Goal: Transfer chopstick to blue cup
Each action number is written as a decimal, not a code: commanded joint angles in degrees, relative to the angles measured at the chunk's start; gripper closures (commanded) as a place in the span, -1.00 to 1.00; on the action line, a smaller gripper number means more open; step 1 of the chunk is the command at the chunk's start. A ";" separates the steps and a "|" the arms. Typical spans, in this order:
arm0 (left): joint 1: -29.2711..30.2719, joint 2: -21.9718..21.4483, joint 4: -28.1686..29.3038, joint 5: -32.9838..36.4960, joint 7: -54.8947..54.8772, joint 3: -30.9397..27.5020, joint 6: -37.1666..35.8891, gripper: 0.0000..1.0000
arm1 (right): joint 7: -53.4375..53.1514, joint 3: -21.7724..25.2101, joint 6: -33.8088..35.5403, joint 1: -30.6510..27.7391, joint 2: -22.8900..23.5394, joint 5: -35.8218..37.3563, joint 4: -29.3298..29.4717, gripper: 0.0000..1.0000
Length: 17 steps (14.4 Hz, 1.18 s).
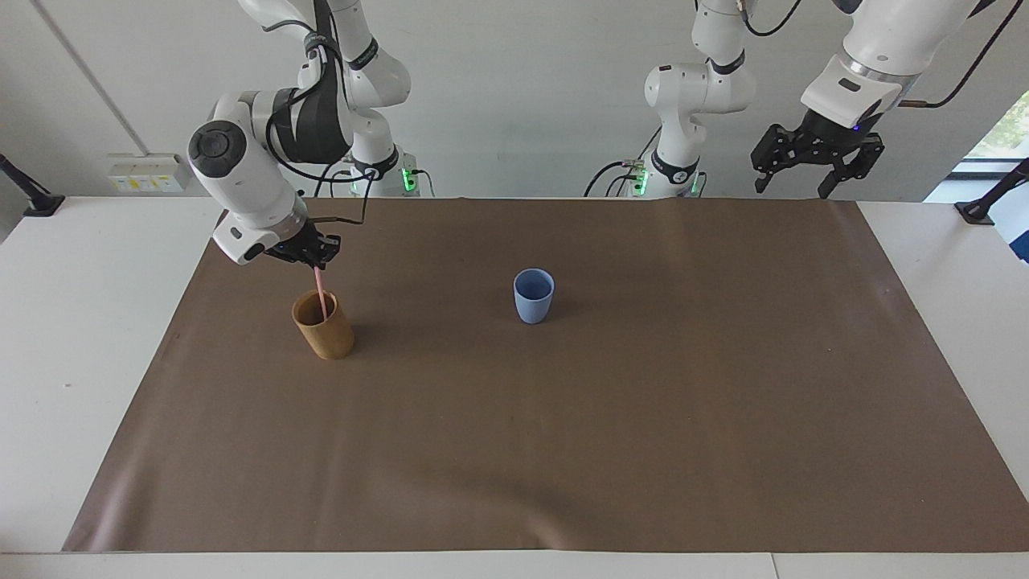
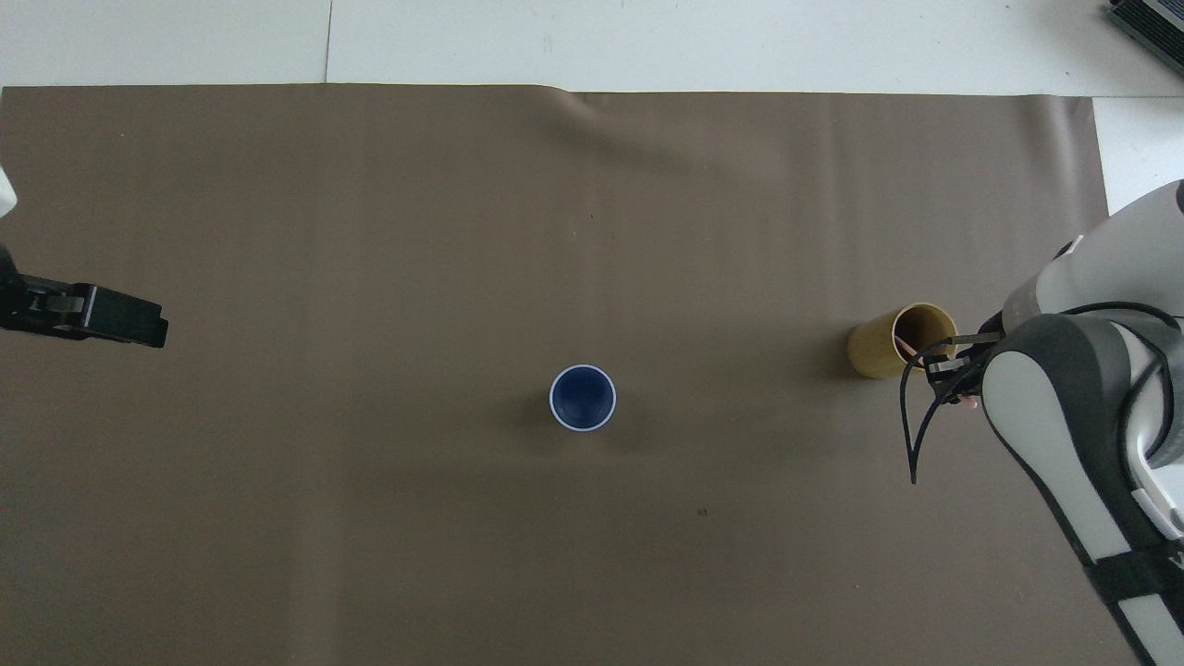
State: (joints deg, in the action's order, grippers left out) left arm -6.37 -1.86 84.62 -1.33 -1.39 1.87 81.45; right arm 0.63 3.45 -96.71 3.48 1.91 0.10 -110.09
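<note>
Pink thin chopstick (image 1: 321, 291) stands in our tan wooden cup (image 1: 324, 326), pinched by our right pincer (image 1: 318, 256); lift and carry to the light-blue matte cup (image 1: 534, 295) remain. Left pincer (image 1: 804, 170) waits spread.

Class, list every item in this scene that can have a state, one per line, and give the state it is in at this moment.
chopstick: upright, lower end in the tan cup, top gripped.
tan cup: upright, holding the chopstick.
blue cup: upright, empty.
right gripper: shut on the chopstick above the tan cup.
left gripper: open, raised, holding nothing, waiting.
</note>
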 commanded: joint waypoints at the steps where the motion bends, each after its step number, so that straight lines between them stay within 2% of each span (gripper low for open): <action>1: 0.48 -0.07 -1.12 0.71 -0.19 0.41 -1.73 -1.00 | 0.35 -0.02 6.34 -0.75 2.05 -1.94 7.08 1.00; 7: 1.27 -0.07 -1.12 0.63 -0.10 -0.03 -1.64 -1.00 | -3.87 0.07 15.66 -0.76 -0.50 -5.64 12.52 1.00; 12: 1.53 -0.07 -1.12 0.63 -0.10 -0.03 -1.64 -1.00 | -8.97 -1.25 17.34 0.21 -4.10 -5.19 13.94 1.00; 16: 1.53 -0.07 -1.12 0.63 -0.10 -0.03 -1.64 -1.00 | -22.38 -6.25 17.08 4.33 -5.42 -6.51 13.77 1.00; 17: 1.53 -0.07 -1.12 0.63 -0.10 -0.03 -1.64 -1.00 | -26.34 -7.39 16.64 5.13 -5.68 -8.69 13.50 1.00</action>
State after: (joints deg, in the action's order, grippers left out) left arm -5.67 -1.93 84.43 -1.33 -1.38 1.22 81.16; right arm -19.21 -1.78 -79.79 7.40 -2.71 -6.21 -96.06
